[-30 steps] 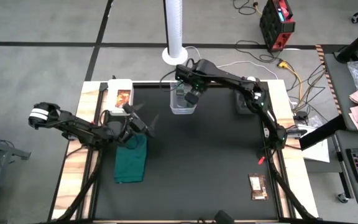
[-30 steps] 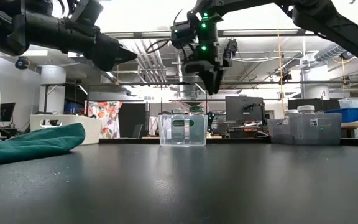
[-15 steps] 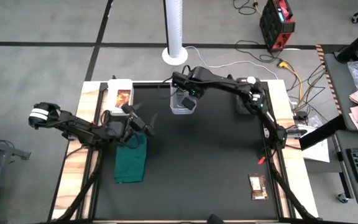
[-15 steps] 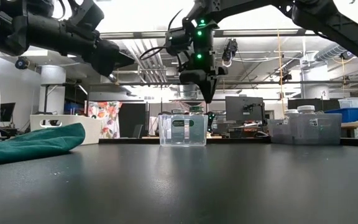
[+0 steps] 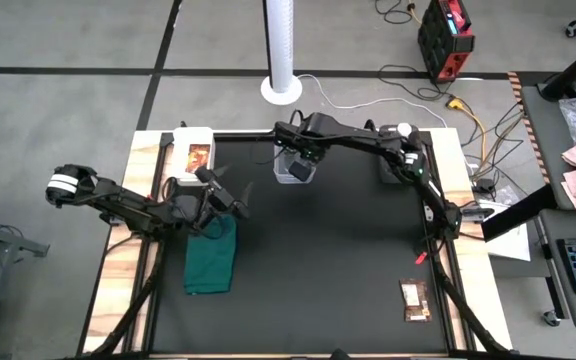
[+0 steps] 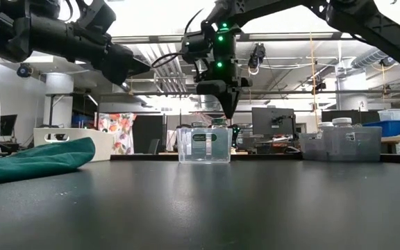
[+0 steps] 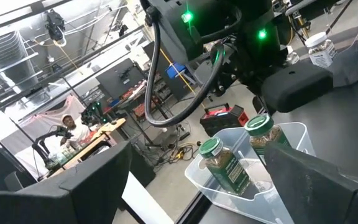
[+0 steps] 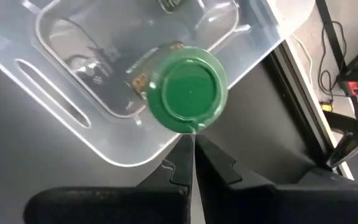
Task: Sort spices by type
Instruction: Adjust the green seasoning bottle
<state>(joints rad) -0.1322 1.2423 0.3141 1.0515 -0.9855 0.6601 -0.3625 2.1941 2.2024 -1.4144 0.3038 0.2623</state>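
Note:
Two green-lidded jars (image 7: pixel 219 163) (image 7: pixel 261 129) stand upright in a clear box (image 5: pixel 295 168) at the far middle of the table. My right gripper (image 8: pixel 193 144) is shut and points down, its tips over the rim of one green lid (image 8: pixel 188 92); the low view shows the gripper (image 6: pixel 226 111) just above the box (image 6: pixel 203 144). My left gripper (image 5: pixel 236 197) is open and hovers over a dark green cloth (image 5: pixel 211 257), facing the box. One orange-brown packet (image 5: pixel 198 156) lies in a white bin; the other (image 5: pixel 415 300) lies flat on the table, near right. White-lidded jars (image 6: pixel 339 123) stand in a second clear box (image 5: pixel 392 165). My right gripper comes from above with its shut tips at the rim of the green lid (image 8: pixel 194 127). Whether the tips touch the lid cannot be told. The jar stands upright on the floor of the clear box.
The white bin (image 5: pixel 180 135) sits at the far left corner. The black mat (image 5: pixel 318 270) between the cloth and the near-right packet is bare. Wooden table edges (image 5: pixel 118 280) run along both sides. A white pole (image 5: pixel 281 50) stands beyond the far edge.
My right gripper has moved a little down and toward the table's left over the clear box, and has turned about its axis. The jars have stayed where they were.

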